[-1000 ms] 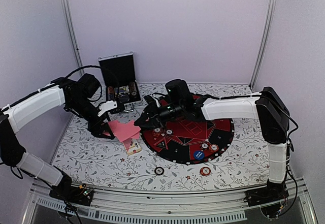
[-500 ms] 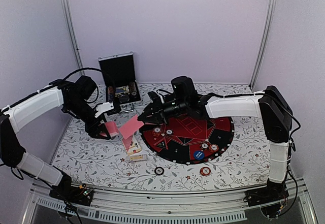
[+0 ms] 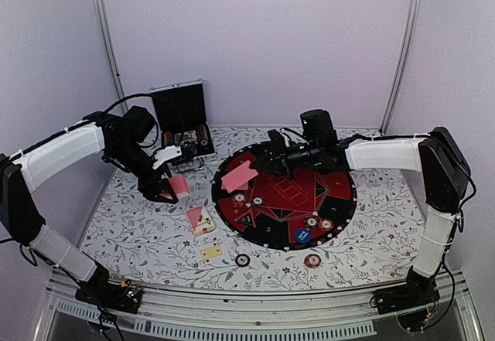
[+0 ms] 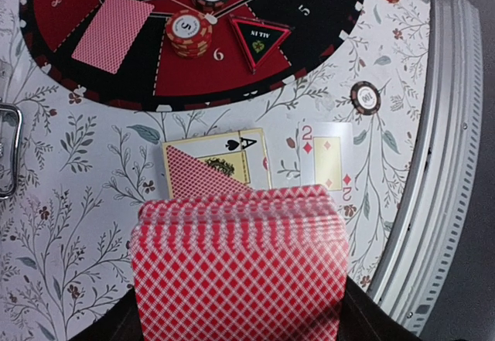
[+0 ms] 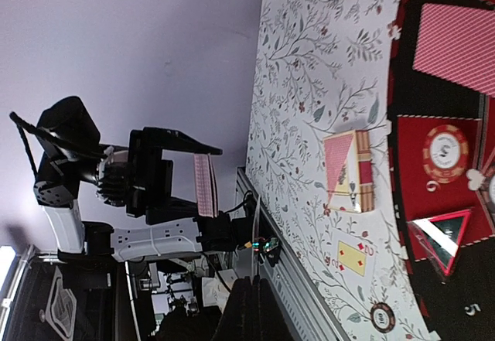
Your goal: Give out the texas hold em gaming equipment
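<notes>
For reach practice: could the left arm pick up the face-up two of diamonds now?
Probably not: the two of diamonds lies uncovered nearby, but the left gripper is shut on the deck.

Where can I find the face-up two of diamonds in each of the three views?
Top external: the two of diamonds lies on the floral cloth near the front edge, left of centre.
Left wrist: right of centre, just above the red-backed deck.
Right wrist: lower right, seen sideways.
Shared landmark: the dark striped chip on the cloth close to it.
</notes>
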Robot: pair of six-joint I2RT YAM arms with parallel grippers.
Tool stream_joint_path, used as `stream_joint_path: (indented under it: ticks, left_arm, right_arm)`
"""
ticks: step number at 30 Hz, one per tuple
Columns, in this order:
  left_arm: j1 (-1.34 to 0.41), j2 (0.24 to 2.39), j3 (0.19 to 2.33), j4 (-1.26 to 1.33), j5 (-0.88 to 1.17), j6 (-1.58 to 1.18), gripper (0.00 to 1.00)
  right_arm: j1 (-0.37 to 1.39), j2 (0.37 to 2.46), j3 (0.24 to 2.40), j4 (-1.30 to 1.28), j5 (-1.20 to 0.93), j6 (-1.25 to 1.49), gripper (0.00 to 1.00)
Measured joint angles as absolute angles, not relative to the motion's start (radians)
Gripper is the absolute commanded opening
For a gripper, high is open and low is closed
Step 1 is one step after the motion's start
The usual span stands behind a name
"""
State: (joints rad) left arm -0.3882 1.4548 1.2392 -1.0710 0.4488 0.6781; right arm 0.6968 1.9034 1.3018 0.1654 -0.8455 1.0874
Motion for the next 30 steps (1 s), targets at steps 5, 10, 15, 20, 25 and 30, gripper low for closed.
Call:
stream_joint_path:
  ticks: [5, 10, 15, 20, 25, 30]
  left_arm:
    - [-0.432, 1.484, 1.255, -1.068, 0.458, 0.665, 0.04]
    - [-0.458, 1.51, 1.28, -1.066, 0.463, 0.657, 0.04]
    - [-0.464, 1.543, 1.299, -1.063, 0.464, 0.654, 0.04]
    - [-0.467, 1.552, 1.305, -1.061, 0.464, 0.653, 0.04]
    - [-0.469, 1.552, 1.306, -1.061, 0.465, 0.653, 0.04]
    - [-0.469, 1.554, 1.306, -1.061, 0.468, 0.653, 0.04]
  right_arm:
    - [0.492, 1.817, 1.251, 0.046, -0.812, 0.984, 0.0]
    - [0.283, 1.784, 1.25, -0.073, -0.732, 0.861, 0.0]
    - [0.163, 1.803, 1.26, -0.157, -0.658, 0.776, 0.0]
    - [0.141, 1.884, 1.304, -0.18, -0.624, 0.739, 0.0]
    - [0.141, 1.982, 1.375, -0.203, -0.608, 0.733, 0.0]
    - [0.136, 2.051, 1.454, -0.201, -0.607, 0.736, 0.0]
